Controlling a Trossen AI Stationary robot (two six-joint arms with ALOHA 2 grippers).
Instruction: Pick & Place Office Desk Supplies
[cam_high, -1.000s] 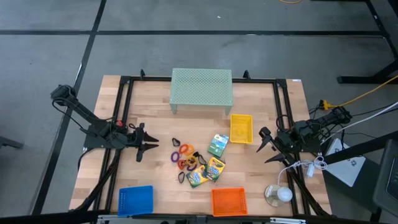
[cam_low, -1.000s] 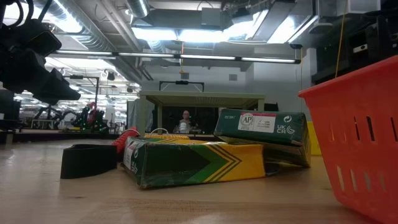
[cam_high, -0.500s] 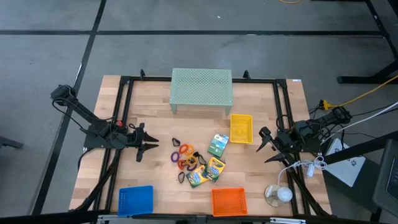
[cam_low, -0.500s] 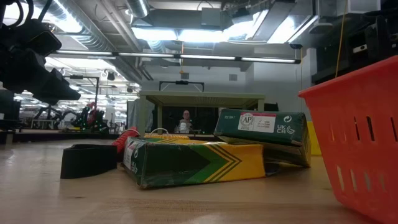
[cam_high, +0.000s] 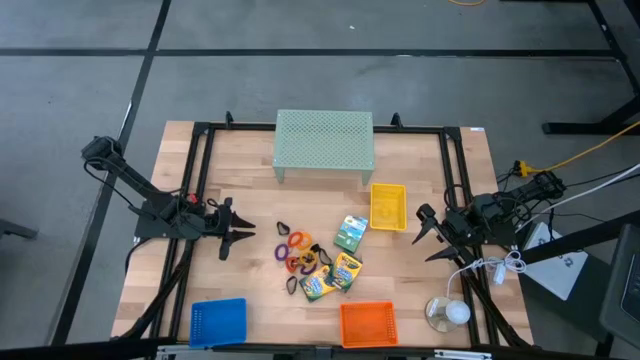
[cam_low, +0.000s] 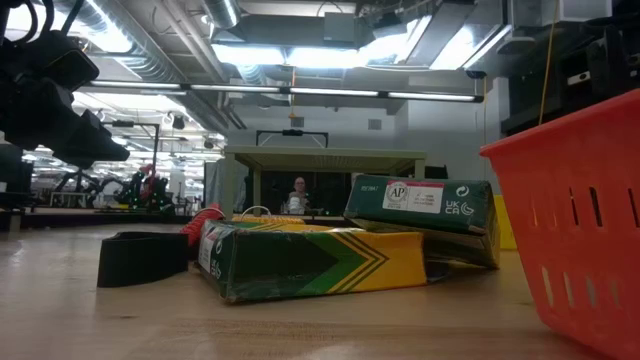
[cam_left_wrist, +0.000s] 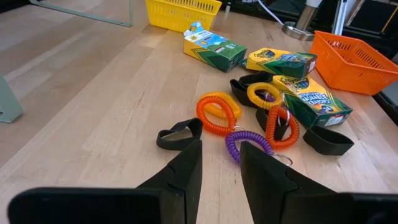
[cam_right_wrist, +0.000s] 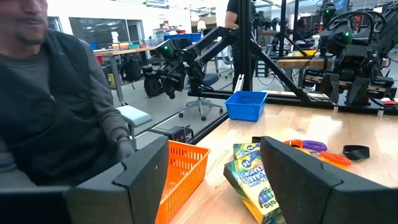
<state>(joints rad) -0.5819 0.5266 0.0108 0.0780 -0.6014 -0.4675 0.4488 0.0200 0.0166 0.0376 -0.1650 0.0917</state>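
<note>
Overhead, the supplies sit in a loose cluster mid-tabletop: coiled rings (cam_high: 295, 250), black clips and three crayon boxes (cam_high: 346, 271). The left tool (cam_high: 243, 234) lies just beside the rings, the nearer arm; the right tool (cam_high: 424, 231) waits well apart. The blue basket (cam_high: 218, 319), orange basket (cam_high: 367, 322) and yellow basket (cam_high: 388, 206) all look empty.

At table height, a crayon box (cam_low: 310, 262) lies flat, another stacked behind.

From the left wrist, narrowly parted fingers grasp nothing; the purple ring (cam_left_wrist: 250, 144) lies dead ahead.

From the right wrist, jaws spread wide, released, the crayon boxes (cam_right_wrist: 254, 177) ahead.
</note>
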